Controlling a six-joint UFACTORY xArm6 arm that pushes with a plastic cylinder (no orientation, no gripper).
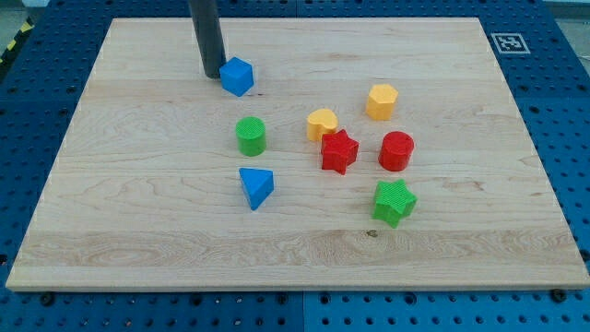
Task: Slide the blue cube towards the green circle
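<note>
Tip (212, 74) touching blue cube (237, 77); green circle (250, 136) below.

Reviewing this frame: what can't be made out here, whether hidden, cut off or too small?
- Rod's upper part and the arm: cut off by the view's top edge.
- Whether my tip touches the blue cube: too close to tell.
- Marker pattern on the board: too small to read.
</note>
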